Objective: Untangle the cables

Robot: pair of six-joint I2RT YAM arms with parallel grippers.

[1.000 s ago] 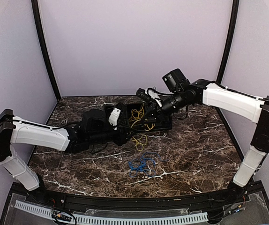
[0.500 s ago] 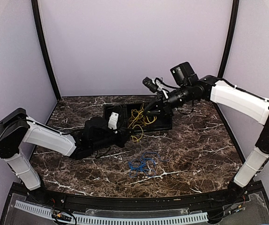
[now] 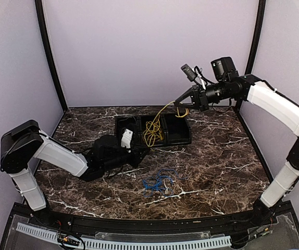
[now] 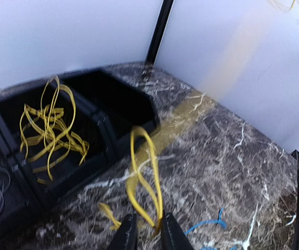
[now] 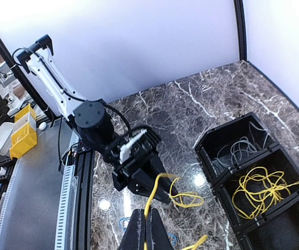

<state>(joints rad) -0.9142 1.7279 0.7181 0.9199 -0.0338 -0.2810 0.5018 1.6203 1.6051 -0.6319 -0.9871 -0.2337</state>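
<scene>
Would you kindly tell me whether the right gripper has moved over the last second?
Yes. The right gripper rose up and right, off the black tray, trailing a yellow cable.

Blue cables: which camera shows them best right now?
Top external: the whole bundle of blue cables lies in the open on the table. Left wrist catches only one loop near its bottom edge; right wrist only small bits low in frame.

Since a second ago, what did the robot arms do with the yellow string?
The right gripper rose from the tray, up and to its right, pulling a yellow cable up with it. The left gripper, its fingers apart around the same cable, sank slightly. The blue cables and the tray stayed put.
</scene>
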